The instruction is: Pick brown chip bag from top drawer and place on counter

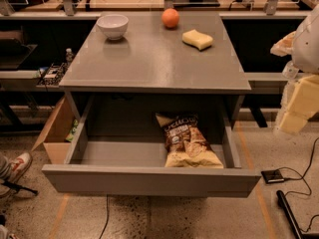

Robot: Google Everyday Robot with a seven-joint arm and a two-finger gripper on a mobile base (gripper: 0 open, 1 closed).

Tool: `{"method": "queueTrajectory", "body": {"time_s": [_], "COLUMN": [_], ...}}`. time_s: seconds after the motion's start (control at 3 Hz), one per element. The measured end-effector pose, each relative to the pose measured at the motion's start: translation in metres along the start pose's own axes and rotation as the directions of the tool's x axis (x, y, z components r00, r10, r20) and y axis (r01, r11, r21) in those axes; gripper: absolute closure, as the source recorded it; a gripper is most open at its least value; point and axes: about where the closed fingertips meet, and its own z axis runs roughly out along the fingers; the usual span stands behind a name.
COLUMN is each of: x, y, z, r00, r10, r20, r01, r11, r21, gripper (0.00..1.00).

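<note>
The brown chip bag lies in the right half of the open top drawer, near the front, with its tan bottom edge toward the drawer front. The drawer is pulled fully out below the grey counter. My gripper, with cream-coloured fingers, hangs at the right edge of the view. It is to the right of the counter, above and well to the right of the bag, and holds nothing that I can see.
On the counter stand a white bowl at the back left, an orange at the back middle and a yellow sponge at the back right. A cardboard box sits left of the drawer. Cables and a small black device lie on the floor at right. A shoe is at far left.
</note>
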Motion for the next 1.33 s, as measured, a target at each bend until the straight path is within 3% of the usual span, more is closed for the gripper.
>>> {"method": "queueTrajectory", "body": {"time_s": [0.33,0.67,1.0,1.33], "x": [0.000,0.012,0.028,0.043], "y": [0.000,0.000,0.001,0.000], "z": [0.000,0.019,0.056,0.093], "r00": [1.000,0.993,0.962,0.894], "r10": [0.000,0.112,0.269,0.444], "r20": [0.000,0.036,0.052,0.056], "r01": [0.000,-0.112,-0.267,-0.441], "r11": [1.0000,0.9936,0.9628,0.8954], "r21": [0.000,-0.012,-0.042,-0.063], "gripper": [0.00,0.00,0.00,0.00]}}
